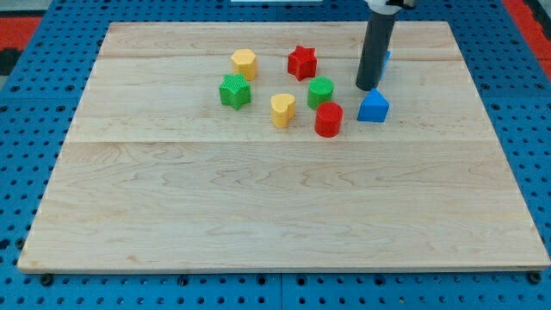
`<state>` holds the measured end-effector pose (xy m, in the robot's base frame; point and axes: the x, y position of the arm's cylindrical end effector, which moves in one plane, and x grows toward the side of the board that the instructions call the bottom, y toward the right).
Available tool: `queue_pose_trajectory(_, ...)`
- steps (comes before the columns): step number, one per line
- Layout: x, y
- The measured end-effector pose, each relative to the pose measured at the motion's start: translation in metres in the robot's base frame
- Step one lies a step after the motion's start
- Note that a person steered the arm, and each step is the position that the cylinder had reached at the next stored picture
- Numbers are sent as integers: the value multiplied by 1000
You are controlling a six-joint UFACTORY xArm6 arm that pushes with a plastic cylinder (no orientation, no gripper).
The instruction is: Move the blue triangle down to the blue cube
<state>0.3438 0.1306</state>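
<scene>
Wooden board [258, 215], holding seven visible blocks in its upper half. Blue block [374, 107], pointed top, exact shape unclear: view's right, beside red cylinder [328, 119]. Second blue piece [386, 58] mostly hidden behind rod. The tip [368, 88] rests just above the blue block; no fingers fitted.

Blocks cluster in the upper middle of the desk [172, 215]. My tip [368, 88] sits just above the blue triangle [374, 107], with a second blue block [386, 58] mostly hidden behind the rod. To the triangle's left the red cylinder [328, 119] and green cylinder [320, 90] crowd close. Farther left: yellow heart [282, 109], red star [302, 62], yellow hexagon [244, 63], green star [234, 90]. Open desk lies right of the triangle and across the whole lower half.
</scene>
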Motion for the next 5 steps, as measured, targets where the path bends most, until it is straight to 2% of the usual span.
queue_pose_trajectory(1, 0, 3)
queue_pose_trajectory(2, 0, 40)
queue_pose_trajectory(3, 18, 40)
queue_pose_trajectory(4, 69, 40)
queue_pose_trajectory(5, 69, 39)
